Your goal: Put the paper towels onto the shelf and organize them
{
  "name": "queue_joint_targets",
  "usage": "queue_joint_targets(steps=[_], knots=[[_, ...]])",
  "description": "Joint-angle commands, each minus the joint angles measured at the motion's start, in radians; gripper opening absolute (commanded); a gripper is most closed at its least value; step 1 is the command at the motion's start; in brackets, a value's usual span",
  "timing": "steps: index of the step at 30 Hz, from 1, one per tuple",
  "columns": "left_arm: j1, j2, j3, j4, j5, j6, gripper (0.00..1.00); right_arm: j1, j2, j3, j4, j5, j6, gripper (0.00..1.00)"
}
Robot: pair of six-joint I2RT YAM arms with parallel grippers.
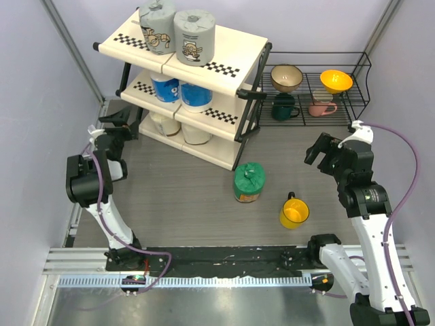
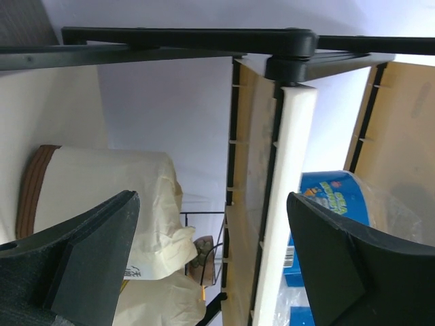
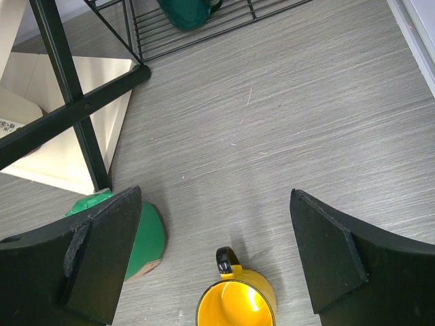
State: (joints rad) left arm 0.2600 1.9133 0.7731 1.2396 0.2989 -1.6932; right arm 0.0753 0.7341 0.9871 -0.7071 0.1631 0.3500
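The shelf [image 1: 234, 53] stands at the back left. Two grey paper towels [image 1: 194, 35] sit on its top tier, two blue-and-white ones [image 1: 195, 96] on the middle tier and two cream ones [image 1: 198, 134] on the bottom tier. A green roll [image 1: 249, 182] stands on the table in front of the shelf's right end. My left gripper [image 1: 115, 126] is open and empty at the shelf's left end; its wrist view shows a cream roll [image 2: 102, 197], a shelf panel [image 2: 289, 204] and a blue roll [image 2: 329, 204]. My right gripper [image 1: 319, 151] is open and empty above the table, with the green roll [image 3: 148, 238] well away to its left.
A yellow mug [image 1: 293, 212] stands right of the green roll and shows in the right wrist view [image 3: 238, 305]. A black wire rack [image 1: 343, 112] at the back right holds bowls and mugs. The shelf's black leg [image 3: 68, 115] crosses the right wrist view.
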Motion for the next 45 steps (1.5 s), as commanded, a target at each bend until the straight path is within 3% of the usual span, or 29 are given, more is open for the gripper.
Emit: queue_joint_targets(steps=[1,33,45], knots=[[-0.011,0.036,0.031,-0.006,-0.024,0.021,0.95,0.000,0.007,-0.002,0.057,0.012,-0.003,0.96],[-0.143,0.233,0.275,-0.103,-0.107,0.069,0.95,0.001,0.037,0.002,0.084,0.006,-0.013,0.96],[-0.206,0.222,0.312,-0.154,-0.101,0.104,0.95,0.001,0.027,-0.004,0.083,0.007,-0.011,0.95]])
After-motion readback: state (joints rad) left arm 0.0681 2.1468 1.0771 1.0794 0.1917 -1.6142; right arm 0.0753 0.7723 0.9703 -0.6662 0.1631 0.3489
